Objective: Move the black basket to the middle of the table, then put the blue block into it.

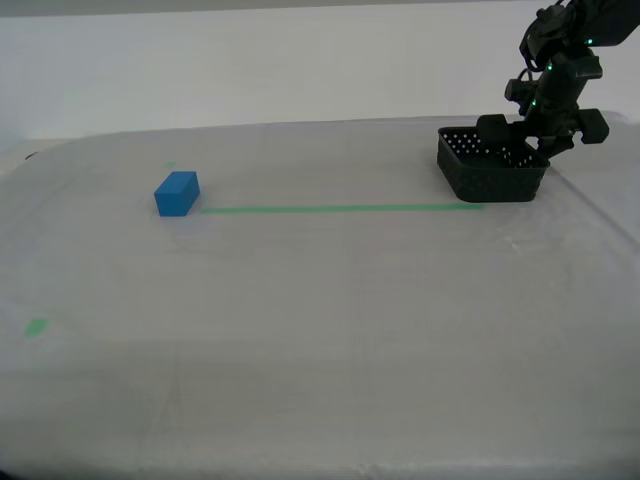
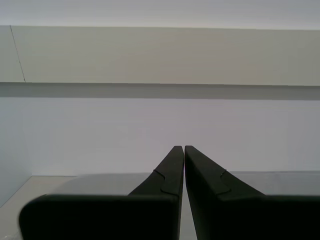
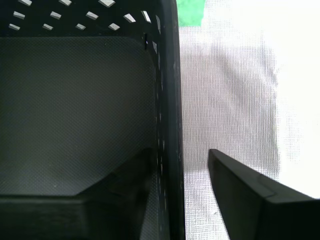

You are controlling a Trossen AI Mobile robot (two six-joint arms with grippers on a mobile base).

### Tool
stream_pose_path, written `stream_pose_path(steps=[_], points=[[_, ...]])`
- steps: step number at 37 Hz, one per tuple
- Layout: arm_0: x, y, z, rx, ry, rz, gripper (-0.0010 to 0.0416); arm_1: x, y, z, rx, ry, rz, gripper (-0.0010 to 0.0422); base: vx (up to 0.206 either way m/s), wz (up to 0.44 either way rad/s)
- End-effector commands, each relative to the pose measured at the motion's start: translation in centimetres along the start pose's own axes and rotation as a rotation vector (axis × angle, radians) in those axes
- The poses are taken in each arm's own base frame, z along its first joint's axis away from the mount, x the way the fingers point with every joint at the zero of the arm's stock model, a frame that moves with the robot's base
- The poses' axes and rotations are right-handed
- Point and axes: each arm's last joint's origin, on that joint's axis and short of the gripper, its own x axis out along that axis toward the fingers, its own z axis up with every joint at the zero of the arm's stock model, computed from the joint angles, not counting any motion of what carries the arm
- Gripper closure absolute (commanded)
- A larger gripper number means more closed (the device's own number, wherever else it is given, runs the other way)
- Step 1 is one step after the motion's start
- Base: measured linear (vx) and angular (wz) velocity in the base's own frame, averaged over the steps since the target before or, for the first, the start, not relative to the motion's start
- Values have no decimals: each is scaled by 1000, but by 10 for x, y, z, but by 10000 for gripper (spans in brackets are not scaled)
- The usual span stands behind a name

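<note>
The first end effector (image 3: 182,180) straddles one wall of the black basket (image 1: 492,166), one finger inside and one outside, the gap still wider than the wall, so nothing is clamped yet. The basket sits near the desk's far right corner; the blue block (image 1: 177,193) lies well apart toward the far left, at the other end of the green tape line (image 1: 340,208). If the fingers close on the thin perforated wall off-centre, the basket could tip or twist during the drag. The second end effector (image 2: 181,150) is closed, holding nothing, facing a plain white wall. The desk (image 1: 320,330) is pale and cloth-textured.
</note>
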Motion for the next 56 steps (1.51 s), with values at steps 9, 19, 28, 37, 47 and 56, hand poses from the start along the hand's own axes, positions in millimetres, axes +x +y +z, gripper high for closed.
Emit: stream_pose_path(steps=[9,19,28,37,47,56], points=[[0,0,0,5,-2,-2,335,0,0,1,1,-6,0,412,0,0],[0,0,0,8,-1,-2,405,0,0,1,1,-6,0,412,0,0],[-4,0,1,12,-3,-2,406,0,0,1,1,-6,0,412,0,0],[-18,-1,8,30,-31,0,407,0,0,1,1,-6,0,412,0,0],[-39,-2,11,51,-19,1,407,0,0,1,1,-7,0,412,0,0],[-68,6,17,57,-30,19,407,0,0,1,1,-6,0,412,0,0]])
